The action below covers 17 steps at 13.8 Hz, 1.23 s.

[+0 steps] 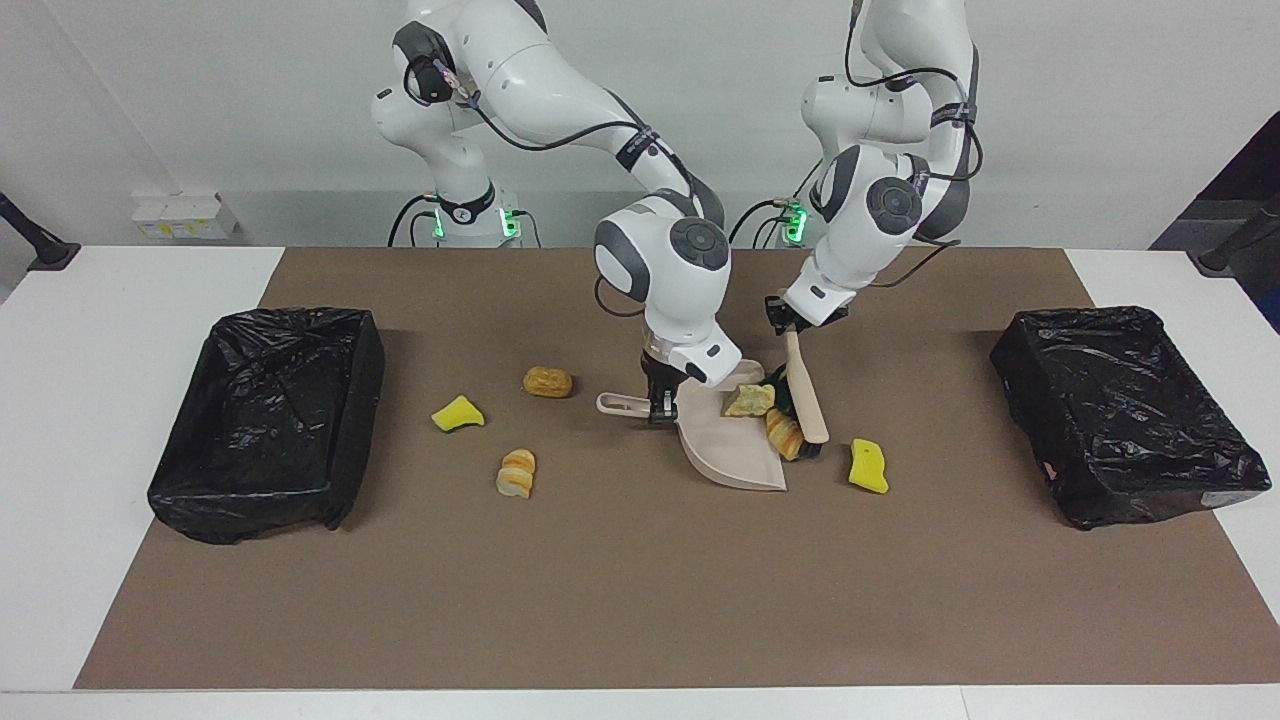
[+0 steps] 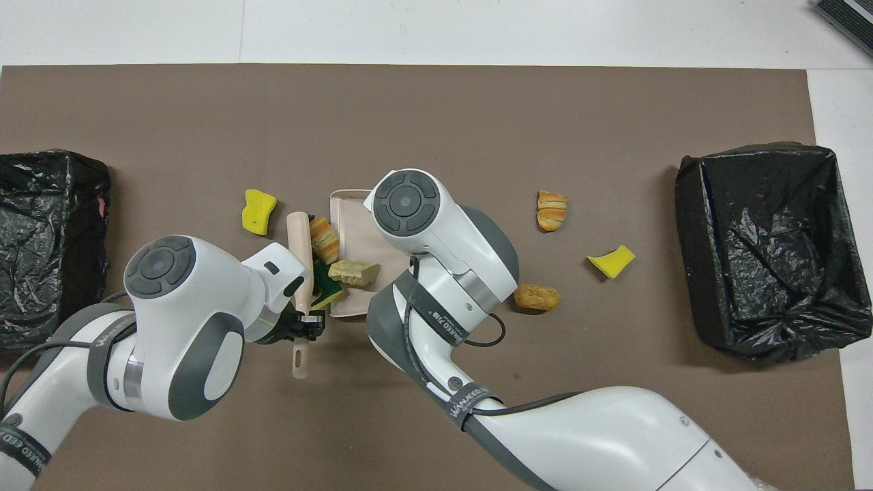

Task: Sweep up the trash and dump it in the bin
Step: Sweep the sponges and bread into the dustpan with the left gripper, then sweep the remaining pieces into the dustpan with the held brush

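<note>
Your left gripper [image 1: 783, 322] has its fingers clenched on the handle of the brush [image 1: 806, 393], and your right gripper [image 1: 655, 405] is clamped on the handle of the beige dustpan [image 1: 727, 445], which sits flat on the brown mat [image 1: 640, 600] mid-table with its open mouth turned toward the left arm's end.

The brush lies with its long axis running away from the robots, roughly parallel to the pan's mouth and hard up against it. Pinned between the two are three scraps: a pale bread piece [image 2: 354, 271] already on the pan, a striped bread piece [image 2: 324, 239] at the lip, and the green-layered sponge [image 2: 327, 292] just at the brush's near end, half under it.

What your next stroke turns on is the plain yellow sponge [image 1: 868, 465]. It lies on the wrong side of the brush, toward the left arm's end of the table and slightly farther from the robots than the bristles, so pushing on will not collect it. You would likely need to lift the brush, set it down outside that sponge and draw toward the pan again; the left arm is the one placed for that.

Three more scraps sit toward the right arm's end: a yellow wedge [image 1: 457, 413], a round bread piece [image 1: 548, 381] and a striped roll [image 1: 516, 472], all well apart from the pan's closed back. A black-lined bin [image 1: 270, 420] stands at that end, and a second bin [image 1: 1125, 410] at the other.
</note>
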Available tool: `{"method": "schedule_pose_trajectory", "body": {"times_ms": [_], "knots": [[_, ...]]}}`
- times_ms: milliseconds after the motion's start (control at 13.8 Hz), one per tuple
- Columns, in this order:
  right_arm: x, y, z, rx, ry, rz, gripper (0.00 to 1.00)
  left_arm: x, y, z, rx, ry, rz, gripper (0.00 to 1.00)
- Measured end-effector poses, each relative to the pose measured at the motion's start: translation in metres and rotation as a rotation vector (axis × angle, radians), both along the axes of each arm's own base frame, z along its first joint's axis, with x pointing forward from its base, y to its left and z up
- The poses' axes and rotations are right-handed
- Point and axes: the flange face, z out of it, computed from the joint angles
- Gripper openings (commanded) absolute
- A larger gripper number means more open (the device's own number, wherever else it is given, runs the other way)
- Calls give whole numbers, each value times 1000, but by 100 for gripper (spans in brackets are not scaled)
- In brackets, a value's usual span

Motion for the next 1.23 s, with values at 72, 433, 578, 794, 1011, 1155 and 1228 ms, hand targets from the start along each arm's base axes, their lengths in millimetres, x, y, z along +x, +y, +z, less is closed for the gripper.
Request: {"method": "schedule_pose_trajectory", "body": {"times_ms": [72,433,578,794,1011,1155,1228], "knots": [[0,0,0,0,0,1,0,5,2,7,-11,1,17,0],[0,0,0,-1,0,3,0,51,75,86,5,6,-36,0],[0,1,0,-1,-1,4,0,63,110,91,78,-39,-119,0],[0,1,0,-2,-1,5,0,79,146,66,148,-47,-161,0],[-1,1,0,-2,-1,5,0,88,141,23,163,6,-195,0],[-1,1,0,-2,-1,6,0,80,130,0,162,46,-221,0],[-1,1,0,-2,-1,6,0,75,122,-6,163,58,-235,0]]}}
